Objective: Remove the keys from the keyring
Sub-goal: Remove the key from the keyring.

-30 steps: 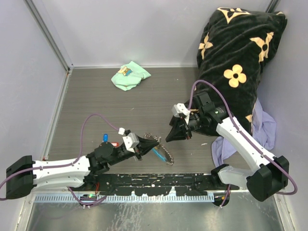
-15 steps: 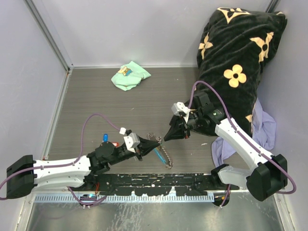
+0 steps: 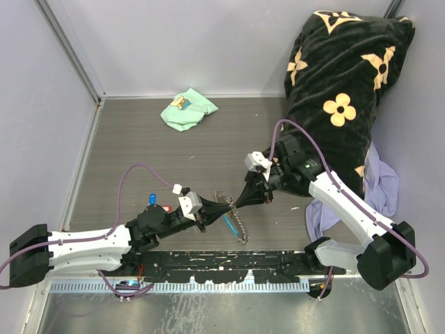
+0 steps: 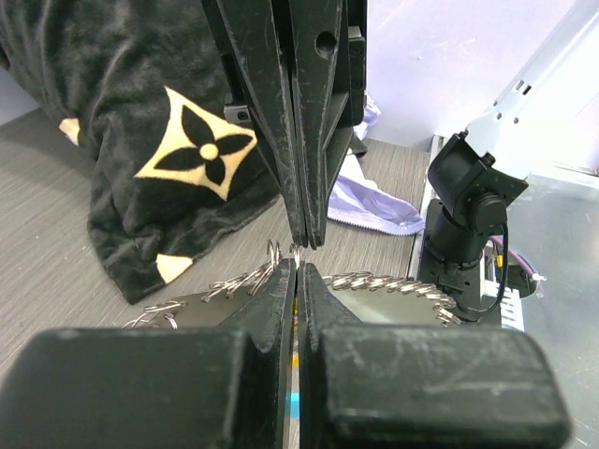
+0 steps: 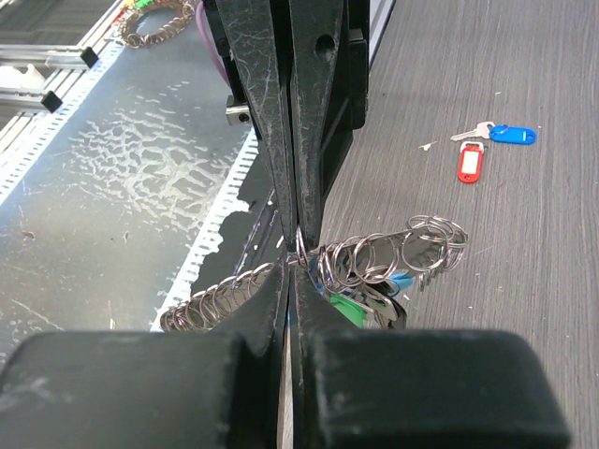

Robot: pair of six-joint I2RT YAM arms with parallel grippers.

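Compared with one second ago, the right gripper (image 3: 239,202) is closer to the near edge of the table and further to the left. It has travelled diagonally toward the left gripper (image 3: 224,204). The left gripper has barely moved. The open gap between the two grippers is gone. Their tips now meet nose to nose at the keyring (image 4: 296,251). The upper end of the chain (image 3: 240,231) sits slightly further right.
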